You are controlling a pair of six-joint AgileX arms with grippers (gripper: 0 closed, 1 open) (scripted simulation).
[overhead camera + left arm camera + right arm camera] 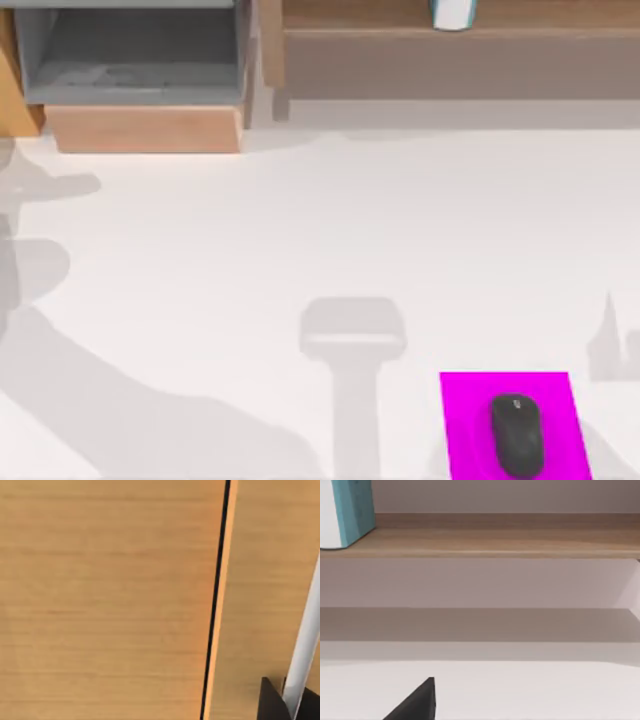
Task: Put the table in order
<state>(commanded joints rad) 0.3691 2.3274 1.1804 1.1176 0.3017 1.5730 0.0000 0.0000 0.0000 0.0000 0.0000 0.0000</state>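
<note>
The white table [300, 230] spreads across the top view. A black computer mouse [517, 434] lies on a magenta mat [465, 420] near the front right. At the back left, a wooden drawer [145, 128] stands pulled out, its grey inside [130, 55] bare. A dark part of my left gripper [287, 705] sits close against light-brown wood [100, 600], beside a white bar [307, 640]. A dark part of my right gripper [415, 702] hangs low over the table [530, 690], facing the wooden shelf [495, 542].
A white and teal object [453, 13] stands on the shelf [450, 45] along the back; the right wrist view has it as well [350, 510]. A dark seam [215, 600] splits the wood in front of the left wrist.
</note>
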